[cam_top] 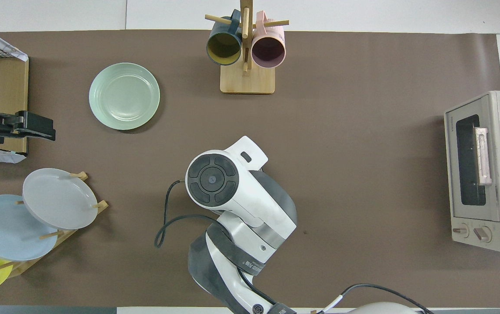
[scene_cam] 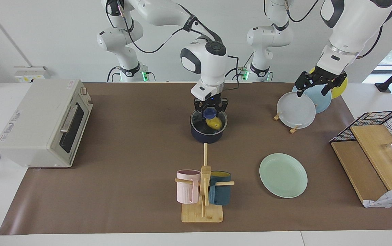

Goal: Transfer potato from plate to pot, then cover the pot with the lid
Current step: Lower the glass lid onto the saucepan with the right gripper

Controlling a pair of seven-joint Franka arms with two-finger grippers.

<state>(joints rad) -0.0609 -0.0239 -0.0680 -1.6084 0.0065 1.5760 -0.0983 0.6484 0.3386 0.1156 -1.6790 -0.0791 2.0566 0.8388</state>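
Over the pot (scene_cam: 206,136), the right gripper (scene_cam: 211,111) is pinching the lid (scene_cam: 205,127) by its knob, lid sitting on the rim, potato (scene_cam: 214,124) already inside; plate (scene_cam: 283,175) is lying bare, left gripper (scene_cam: 316,89) is waiting open; only release seems left

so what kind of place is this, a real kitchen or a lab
Most likely a lab tabletop staged as a kitchen: a toaster oven, a mug tree and a plate rack on brown paper, beneath two robot arms.
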